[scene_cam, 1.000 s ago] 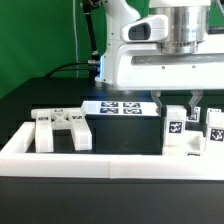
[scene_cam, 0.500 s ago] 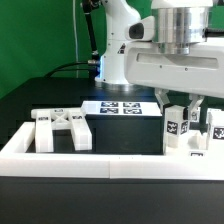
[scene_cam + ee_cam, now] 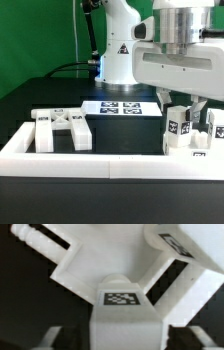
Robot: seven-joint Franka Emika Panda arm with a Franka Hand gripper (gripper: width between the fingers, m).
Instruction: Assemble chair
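Observation:
The chair lies in loose matte-white parts. An X-braced panel [image 3: 62, 128] sits at the exterior view's left, behind the border wall. Several tagged blocks [image 3: 214, 126] stand at the right. My gripper [image 3: 182, 106] hangs just above one upright tagged block [image 3: 177, 130]. In the wrist view this block [image 3: 122, 308], with its square tag, runs between my fingers [image 3: 48, 340]. Dark gaps show on both sides of it. The gripper [image 3: 122, 341] is open and straddles the block without touching it. A larger white part [image 3: 110, 258] lies beyond it.
The marker board [image 3: 120, 108] lies flat on the black table behind the parts. A long low white border wall [image 3: 100, 160] runs along the front. The large white robot body [image 3: 175, 65] looms over the right side. A green backdrop stands behind.
The arm has turned almost in place over the tagged blocks. The tagged block between my fingers has turned too.

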